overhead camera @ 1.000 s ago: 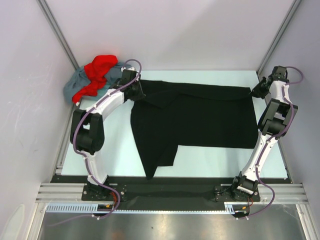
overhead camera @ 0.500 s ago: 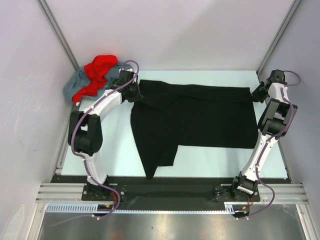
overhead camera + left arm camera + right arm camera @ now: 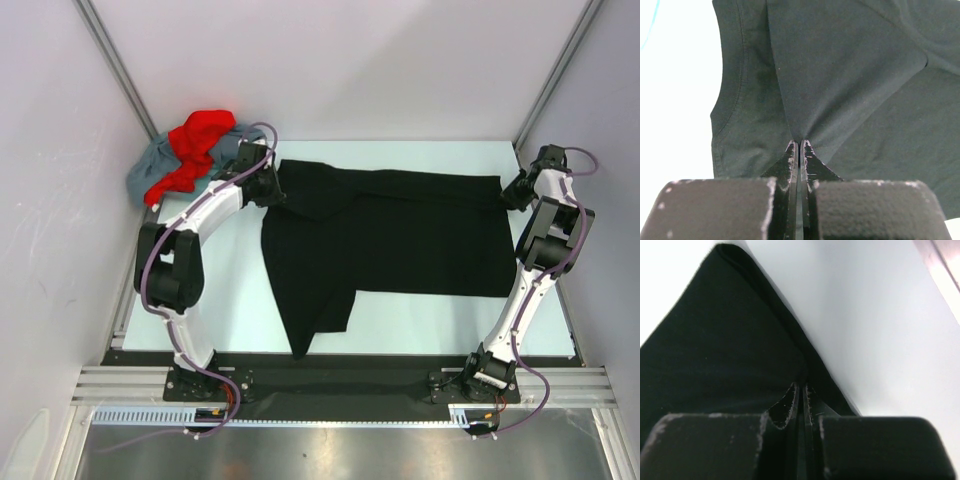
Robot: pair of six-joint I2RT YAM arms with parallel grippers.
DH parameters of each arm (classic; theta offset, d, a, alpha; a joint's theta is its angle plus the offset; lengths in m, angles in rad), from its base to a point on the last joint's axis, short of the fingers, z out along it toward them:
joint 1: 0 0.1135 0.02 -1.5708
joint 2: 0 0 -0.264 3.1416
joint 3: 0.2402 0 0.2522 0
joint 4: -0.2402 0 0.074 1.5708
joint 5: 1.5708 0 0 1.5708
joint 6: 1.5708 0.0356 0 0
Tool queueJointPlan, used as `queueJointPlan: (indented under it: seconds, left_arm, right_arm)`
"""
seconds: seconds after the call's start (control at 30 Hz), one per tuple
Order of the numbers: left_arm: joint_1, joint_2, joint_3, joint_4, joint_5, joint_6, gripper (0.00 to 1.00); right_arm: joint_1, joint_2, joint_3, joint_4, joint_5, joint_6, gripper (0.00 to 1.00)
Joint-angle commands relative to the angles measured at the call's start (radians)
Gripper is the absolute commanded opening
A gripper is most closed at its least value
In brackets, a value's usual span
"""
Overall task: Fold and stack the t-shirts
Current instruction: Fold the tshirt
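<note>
A pale table (image 3: 420,320) lay before me, with white walls (image 3: 340,70) from nine round to three o'clock. I saw grey metal posts (image 3: 116,65) at eleven and one, and an aluminium rail (image 3: 110,385) and brushed steel sheet (image 3: 340,450) at six.

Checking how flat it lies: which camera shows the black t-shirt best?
The top external view: it shows nearly the whole black t-shirt, spread with one part trailing toward the near edge. The left wrist view shows only folds pinched in the left gripper; the right wrist view only a corner clamped in the right gripper.
</note>
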Motion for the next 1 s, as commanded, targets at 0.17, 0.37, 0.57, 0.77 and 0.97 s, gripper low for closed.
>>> queueJointPlan:
  seconds: [0.17, 0.37, 0.57, 0.77, 0.97]
  left_arm:
    - [0.012, -0.109, 0.026, 0.004, -0.043, 0.016, 0.00]
    - [0.014, -0.095, 0.014, 0.003, -0.028, 0.008, 0.00]
    - [0.017, -0.082, -0.005, 0.001, -0.018, 0.006, 0.00]
    - [0.020, -0.066, -0.008, -0.004, -0.001, 0.000, 0.00]
    - [0.020, -0.068, -0.035, -0.010, 0.068, -0.004, 0.00]
  right_arm:
    - [-0.012, -0.101, -0.004, 0.036, 0.010, -0.032, 0.06]
    - [-0.017, -0.108, -0.005, 0.036, 0.016, -0.030, 0.06]
    - [-0.018, -0.113, -0.010, 0.031, 0.027, -0.033, 0.06]
    - [-0.018, -0.090, -0.020, 0.021, 0.024, -0.036, 0.07]
    - [-0.017, -0.076, -0.025, 0.007, 0.053, -0.032, 0.14]
